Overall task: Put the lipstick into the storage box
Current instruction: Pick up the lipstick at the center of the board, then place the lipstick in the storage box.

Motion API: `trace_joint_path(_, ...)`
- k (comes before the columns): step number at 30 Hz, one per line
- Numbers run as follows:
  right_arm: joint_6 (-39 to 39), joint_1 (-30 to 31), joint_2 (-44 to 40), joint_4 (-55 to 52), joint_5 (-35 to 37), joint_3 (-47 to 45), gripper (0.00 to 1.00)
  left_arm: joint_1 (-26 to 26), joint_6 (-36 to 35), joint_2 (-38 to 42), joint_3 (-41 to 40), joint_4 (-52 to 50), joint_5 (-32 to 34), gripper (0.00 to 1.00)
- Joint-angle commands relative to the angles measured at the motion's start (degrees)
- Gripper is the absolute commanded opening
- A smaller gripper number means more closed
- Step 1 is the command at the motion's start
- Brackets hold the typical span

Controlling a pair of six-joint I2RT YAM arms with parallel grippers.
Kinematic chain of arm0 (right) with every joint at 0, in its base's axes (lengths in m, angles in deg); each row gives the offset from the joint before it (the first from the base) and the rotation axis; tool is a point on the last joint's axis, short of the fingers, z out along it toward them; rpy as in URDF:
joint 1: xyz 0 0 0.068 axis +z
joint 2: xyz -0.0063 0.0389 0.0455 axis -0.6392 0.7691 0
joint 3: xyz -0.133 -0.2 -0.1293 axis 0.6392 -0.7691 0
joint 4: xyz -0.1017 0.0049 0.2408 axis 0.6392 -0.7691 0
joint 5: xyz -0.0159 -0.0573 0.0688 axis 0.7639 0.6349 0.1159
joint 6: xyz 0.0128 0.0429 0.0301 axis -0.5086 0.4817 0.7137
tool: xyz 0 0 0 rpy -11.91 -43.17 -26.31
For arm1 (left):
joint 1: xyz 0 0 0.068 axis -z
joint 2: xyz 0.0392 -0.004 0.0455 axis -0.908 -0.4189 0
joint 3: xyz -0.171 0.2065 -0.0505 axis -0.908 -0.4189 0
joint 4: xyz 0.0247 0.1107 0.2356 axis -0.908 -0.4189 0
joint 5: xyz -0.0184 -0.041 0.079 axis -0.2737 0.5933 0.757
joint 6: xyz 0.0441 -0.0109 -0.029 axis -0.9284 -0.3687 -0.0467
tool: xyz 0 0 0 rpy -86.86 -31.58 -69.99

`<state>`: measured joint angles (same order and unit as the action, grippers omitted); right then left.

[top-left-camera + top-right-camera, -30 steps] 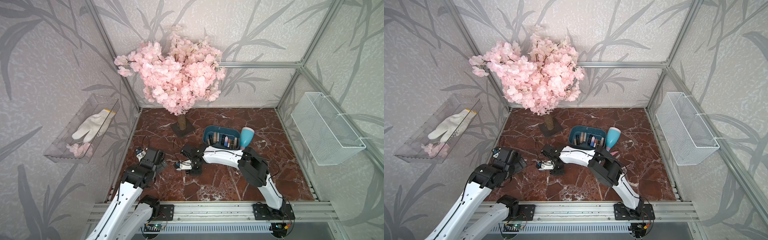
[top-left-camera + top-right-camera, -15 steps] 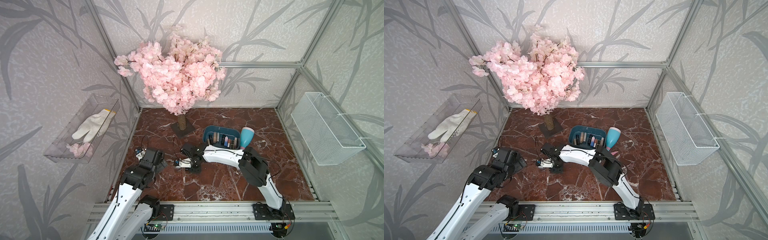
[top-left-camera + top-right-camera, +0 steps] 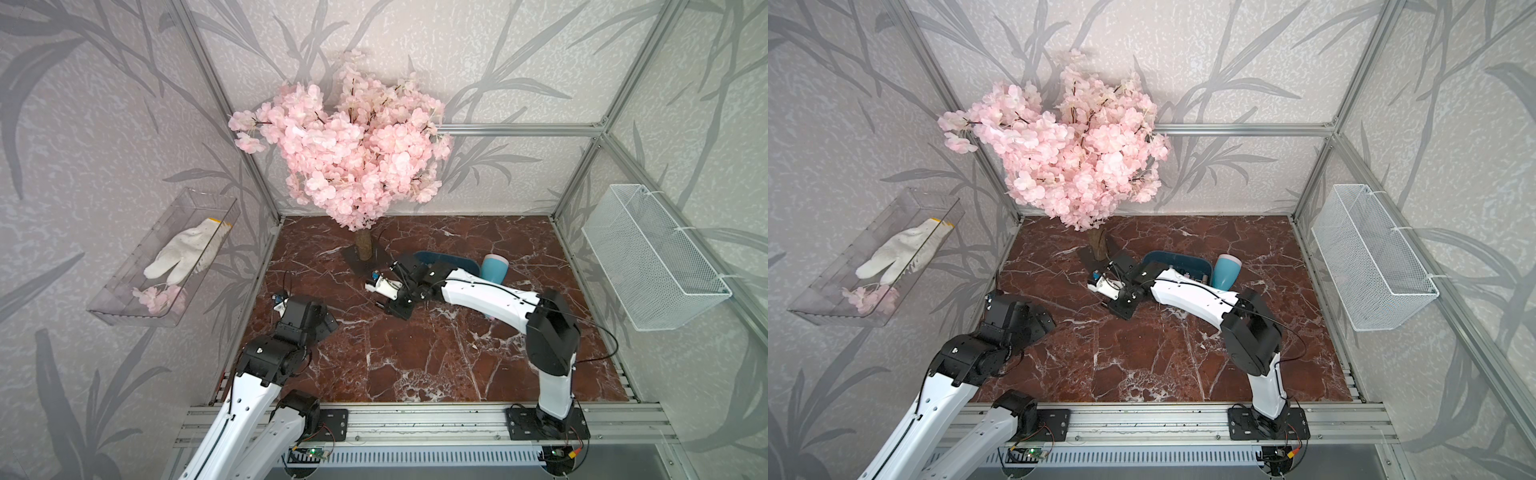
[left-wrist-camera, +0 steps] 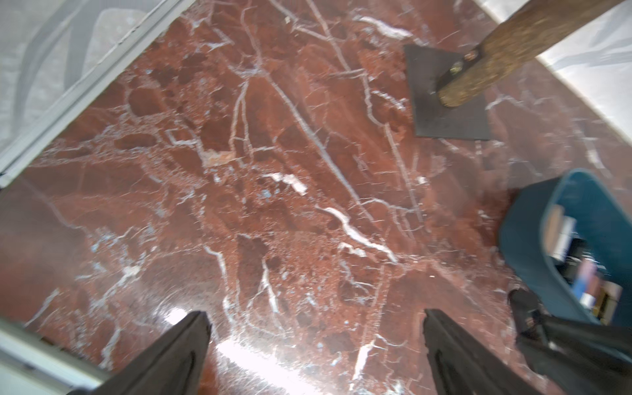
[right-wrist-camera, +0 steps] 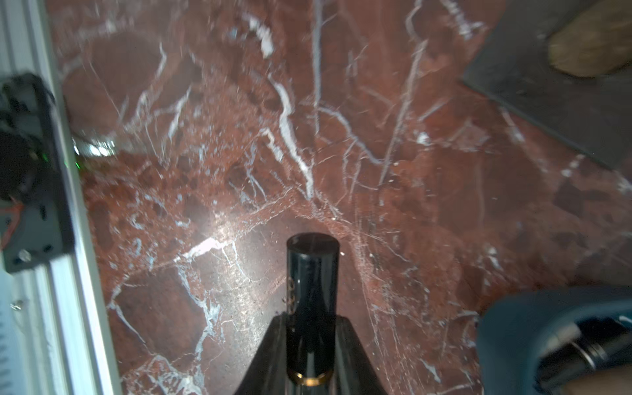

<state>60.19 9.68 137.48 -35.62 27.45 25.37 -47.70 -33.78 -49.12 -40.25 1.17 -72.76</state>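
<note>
One lipstick [image 5: 313, 273], a glossy black cylinder with a gold band near its gripped end, is pinched between the two fingers of the right gripper [image 5: 307, 319]. Its flat end juts past the fingertips over the red, white-veined marble tabletop [image 3: 374, 353].

One storage box [image 3: 444, 259], a teal plastic tub with rounded corners, lies near that gripper, to its right and toward the back wall. It holds several lipsticks, too blurred to count. One teal and pink object lies just beside the box's far end.

One blossom tree [image 3: 353, 158] stands on a flat dark square plate [image 4: 448, 113], behind the gripper and to its left.

The left gripper [image 4: 316, 316] has its two dark fingers spread wide, holding nothing. Bare marble lies between the grippers and toward the front rail [image 3: 415, 419].

On the walls hang one white wire-mesh basket [image 3: 648, 257] and one clear tray [image 3: 137, 318] holding one white glove [image 3: 183, 253].
</note>
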Motion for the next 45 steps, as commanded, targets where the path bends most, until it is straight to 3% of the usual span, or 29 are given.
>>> trace_joint_path(1,11.6,-3.5,-5.4,8.2,-6.4,-4.3,0.2,-0.3,-4.2,2.5,-1.5,5.8,-4.5,1.0)
trace_joint_path(7,27.6,-11.6,-12.3,17.5,-9.7,-11.0,0.19,-0.3,-4.2,2.8,-4.1,14.4,-11.6,1.0)
trace_joint_path(12,34.5,-16.1,-13.2,15.4,-8.7,-10.2,0.2,-0.3,-4.8,-0.2,-4.4,19.9,-16.8,1.0)
trace_joint_path(20,42.0,-20.7,-11.0,5.4,2.1,-8.1,0.19,-0.3,-6.8,-4.2,-4.1,25.2,-22.9,1.0)
trace_joint_path(35,43.4,-23.1,0.9,1.8,10.6,-4.1,0.19,0.0,-7.8,-8.3,-4.2,28.9,-30.7,1.0)
trace_joint_path(45,43.2,-23.2,6.8,-0.3,14.4,-0.7,0.18,0.2,-8.9,-8.1,-5.0,28.6,-31.1,1.0)
